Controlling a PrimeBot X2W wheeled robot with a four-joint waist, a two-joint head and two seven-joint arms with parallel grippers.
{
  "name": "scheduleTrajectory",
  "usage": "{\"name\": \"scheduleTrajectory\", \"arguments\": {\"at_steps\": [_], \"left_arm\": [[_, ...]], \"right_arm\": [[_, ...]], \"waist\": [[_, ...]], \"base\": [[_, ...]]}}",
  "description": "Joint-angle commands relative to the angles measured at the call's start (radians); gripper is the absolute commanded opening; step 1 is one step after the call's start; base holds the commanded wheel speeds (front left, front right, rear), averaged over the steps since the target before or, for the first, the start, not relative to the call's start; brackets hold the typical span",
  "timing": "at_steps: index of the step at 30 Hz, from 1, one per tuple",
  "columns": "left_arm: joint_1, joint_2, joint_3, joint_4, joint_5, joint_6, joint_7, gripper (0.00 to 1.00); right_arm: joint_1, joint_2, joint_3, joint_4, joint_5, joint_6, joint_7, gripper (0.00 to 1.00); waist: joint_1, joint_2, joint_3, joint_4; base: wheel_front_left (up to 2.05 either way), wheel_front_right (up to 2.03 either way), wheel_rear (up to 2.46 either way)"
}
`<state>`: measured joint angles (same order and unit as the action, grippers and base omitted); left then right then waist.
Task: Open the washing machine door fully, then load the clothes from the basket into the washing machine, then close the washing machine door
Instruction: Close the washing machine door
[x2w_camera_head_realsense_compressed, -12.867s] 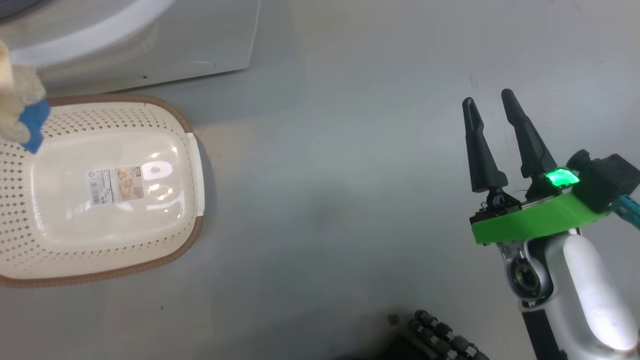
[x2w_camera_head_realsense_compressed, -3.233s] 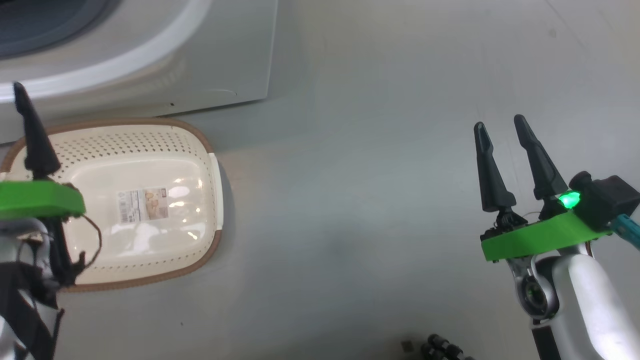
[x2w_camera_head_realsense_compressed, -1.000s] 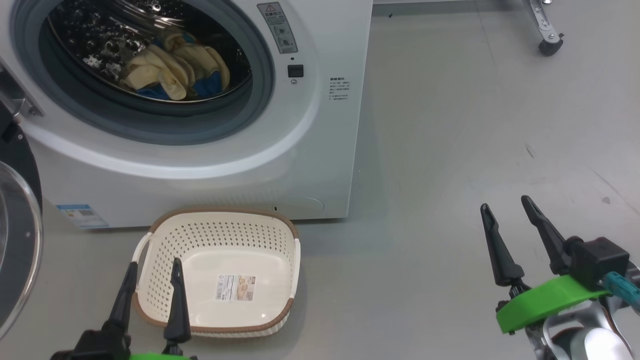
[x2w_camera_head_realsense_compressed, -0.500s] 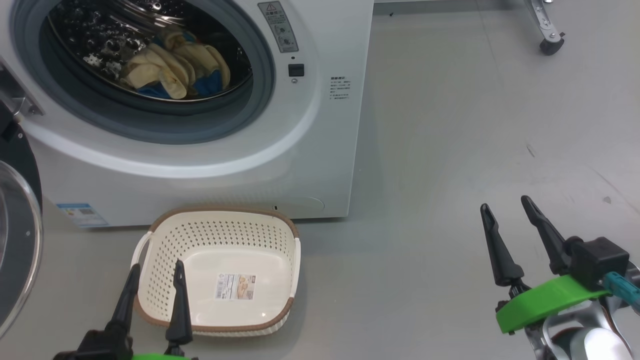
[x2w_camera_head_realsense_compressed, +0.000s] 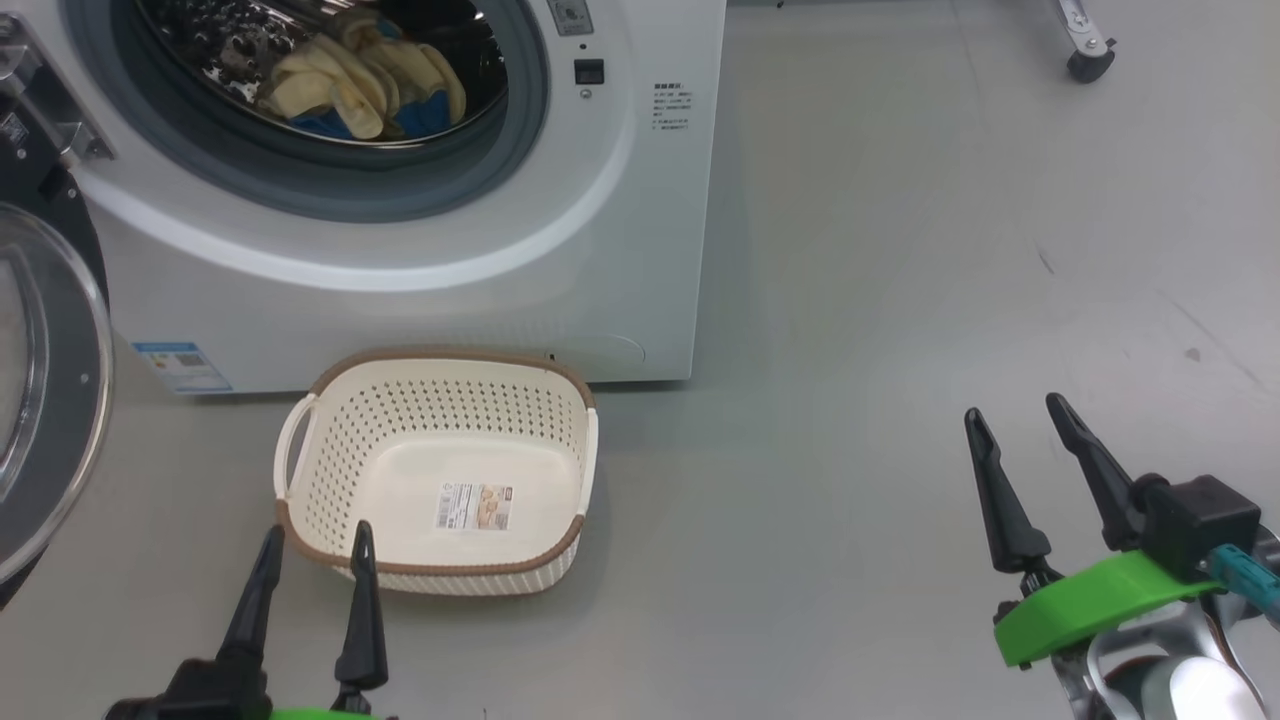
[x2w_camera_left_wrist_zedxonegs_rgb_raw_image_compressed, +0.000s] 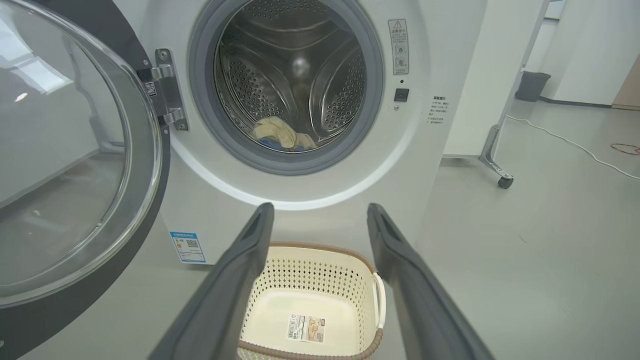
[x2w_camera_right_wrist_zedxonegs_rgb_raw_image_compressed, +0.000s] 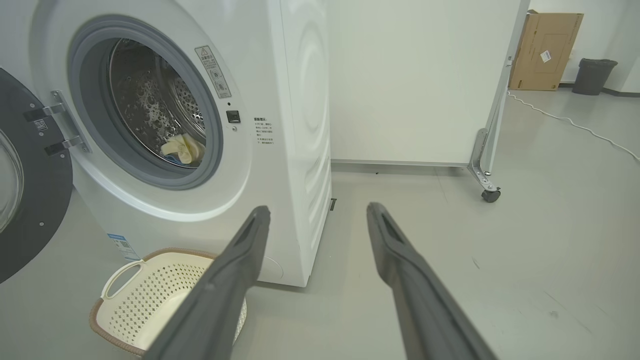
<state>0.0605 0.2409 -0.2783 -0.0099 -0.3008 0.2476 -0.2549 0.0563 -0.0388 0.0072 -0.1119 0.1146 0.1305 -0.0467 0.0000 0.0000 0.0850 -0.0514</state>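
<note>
The white washing machine (x2w_camera_head_realsense_compressed: 640, 250) stands at the upper left with its round door (x2w_camera_head_realsense_compressed: 50, 380) swung wide open to the left. Cream and blue clothes (x2w_camera_head_realsense_compressed: 370, 85) lie heaped inside the steel drum. On the floor in front sits the cream basket (x2w_camera_head_realsense_compressed: 330, 470), holding nothing but its label sticker. My left gripper (x2w_camera_head_realsense_compressed: 315, 535) hovers open just in front of the basket's near rim. Far to the right, over bare floor, my right gripper (x2w_camera_head_realsense_compressed: 1012, 405) is open too. The left wrist view looks over the basket (x2w_camera_left_wrist_zedxonegs_rgb_raw_image_compressed: 350, 295) at the clothes (x2w_camera_left_wrist_zedxonegs_rgb_raw_image_compressed: 280, 136), with the door (x2w_camera_left_wrist_zedxonegs_rgb_raw_image_compressed: 75, 200) on its left.
A white partition on wheeled feet (x2w_camera_right_wrist_zedxonegs_rgb_raw_image_compressed: 490, 192) stands right of the machine. A cable (x2w_camera_right_wrist_zedxonegs_rgb_raw_image_compressed: 575, 122) runs across the floor behind it, near a cardboard box (x2w_camera_right_wrist_zedxonegs_rgb_raw_image_compressed: 547, 50) and a dark bin (x2w_camera_right_wrist_zedxonegs_rgb_raw_image_compressed: 592, 75). Grey floor spreads to the right of the basket.
The head camera has tilted and shifted slightly, so machine and basket sit a little higher in the picture. Both grippers are open now and higher than at first, when the left one was closed.
</note>
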Motion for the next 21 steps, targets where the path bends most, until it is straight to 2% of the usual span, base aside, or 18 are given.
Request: {"name": "scheduleTrajectory", "arguments": {"at_steps": [1, 7, 21], "left_arm": [[-0.049, 0.020, 0.035, -0.033, 0.009, 0.050, -0.006, 1.00], [-0.053, 0.022, 0.034, -0.031, 0.016, 0.050, -0.006, 1.00], [-0.067, 0.028, 0.023, -0.020, 0.027, 0.051, -0.006, 1.00]], "right_arm": [[-0.024, -0.011, 0.017, -0.032, 0.011, 0.000, -0.007, 1.00], [-0.025, -0.011, 0.015, -0.034, 0.012, 0.000, -0.007, 1.00], [-0.029, -0.011, 0.011, -0.030, 0.013, 0.000, -0.011, 1.00]], "waist": [[0.0000, 0.0000, 0.000, 0.002], [0.0000, 0.0000, 0.004, 0.008], [0.0000, 0.0000, 0.009, 0.015]], "base": [[-1.01, 1.01, 0.00], [-0.53, 0.53, 0.00], [0.00, 0.00, 0.00]]}}
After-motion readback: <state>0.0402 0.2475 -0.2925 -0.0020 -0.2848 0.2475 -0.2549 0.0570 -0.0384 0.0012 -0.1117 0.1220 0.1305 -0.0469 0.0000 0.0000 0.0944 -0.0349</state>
